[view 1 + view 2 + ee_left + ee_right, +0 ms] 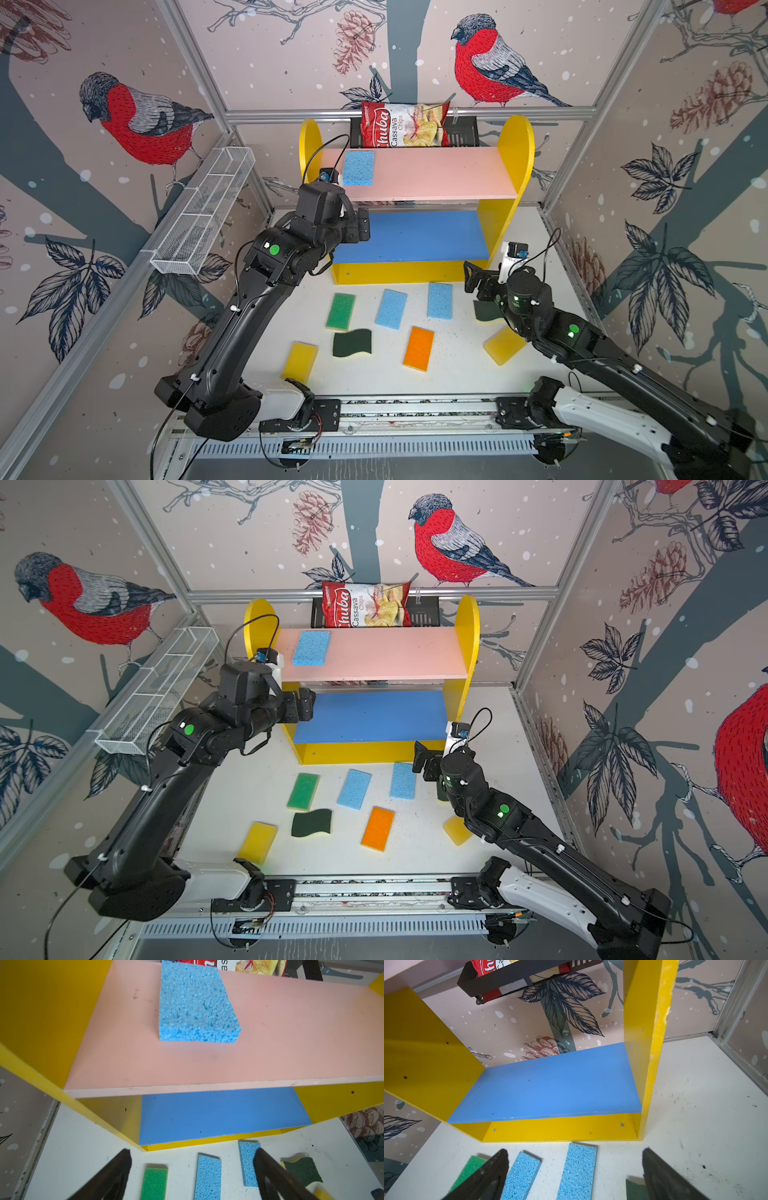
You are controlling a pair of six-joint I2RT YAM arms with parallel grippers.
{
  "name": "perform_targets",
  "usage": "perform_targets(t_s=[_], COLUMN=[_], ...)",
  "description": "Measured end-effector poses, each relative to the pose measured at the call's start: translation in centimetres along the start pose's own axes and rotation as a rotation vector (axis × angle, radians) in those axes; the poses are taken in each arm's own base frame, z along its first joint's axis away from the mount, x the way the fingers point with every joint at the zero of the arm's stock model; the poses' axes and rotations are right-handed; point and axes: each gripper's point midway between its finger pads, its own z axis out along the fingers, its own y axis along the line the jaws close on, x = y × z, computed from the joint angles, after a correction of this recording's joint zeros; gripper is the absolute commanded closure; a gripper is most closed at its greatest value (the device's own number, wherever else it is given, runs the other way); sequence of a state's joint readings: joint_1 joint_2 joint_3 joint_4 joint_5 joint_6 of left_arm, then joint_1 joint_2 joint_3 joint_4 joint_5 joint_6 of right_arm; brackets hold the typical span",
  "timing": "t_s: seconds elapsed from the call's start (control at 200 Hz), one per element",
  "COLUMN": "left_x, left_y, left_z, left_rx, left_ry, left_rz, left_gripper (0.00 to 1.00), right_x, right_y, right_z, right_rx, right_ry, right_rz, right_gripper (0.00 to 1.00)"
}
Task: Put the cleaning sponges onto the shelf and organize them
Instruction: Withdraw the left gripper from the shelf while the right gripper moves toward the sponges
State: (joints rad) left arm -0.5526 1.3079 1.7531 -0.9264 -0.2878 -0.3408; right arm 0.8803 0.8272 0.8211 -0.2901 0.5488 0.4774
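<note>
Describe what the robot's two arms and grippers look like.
The left arm and right arm are glossy black with white base links, each bearing a round green light. Thin black cables loop to small blue-lensed cameras on white wrist mounts. The left gripper and right gripper have black, tapered, wedge-shaped jaws.

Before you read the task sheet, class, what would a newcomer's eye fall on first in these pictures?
The yellow-sided shelf stands at the back of the white table, one light blue sponge lying alone on its pink upper board. More sponges lie scattered on the table in front, the orange-topped sponge brightest. The left gripper and right gripper both hang open, empty.
</note>
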Motion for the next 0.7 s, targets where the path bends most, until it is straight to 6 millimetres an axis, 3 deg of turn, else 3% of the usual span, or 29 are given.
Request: perform_targets(t_s=[0.215,0.44,0.7], left_x=[5.3,11.1,18.6], left_y=[1.6,3.2,4.7], left_z=[-0.5,-0.3,1.2], left_rx=[-0.003,-0.003,-0.014], left_ry=[0.073,0.139,0.236], left_rz=[-0.002,-0.021,-0.075], left_gripper=[0.11,0.12,0.13], right_x=[2.0,5.8,9.8], right_y=[0.8,2.5,2.3], right_z=[-0.3,-0.8,-1.3], right_rx=[-0.001,-0.004,0.032], right_ry=[0.059,0.143,0.203], right_rz=[0.023,0.014,0.055], right_gripper=[0.0,0.01,0.01])
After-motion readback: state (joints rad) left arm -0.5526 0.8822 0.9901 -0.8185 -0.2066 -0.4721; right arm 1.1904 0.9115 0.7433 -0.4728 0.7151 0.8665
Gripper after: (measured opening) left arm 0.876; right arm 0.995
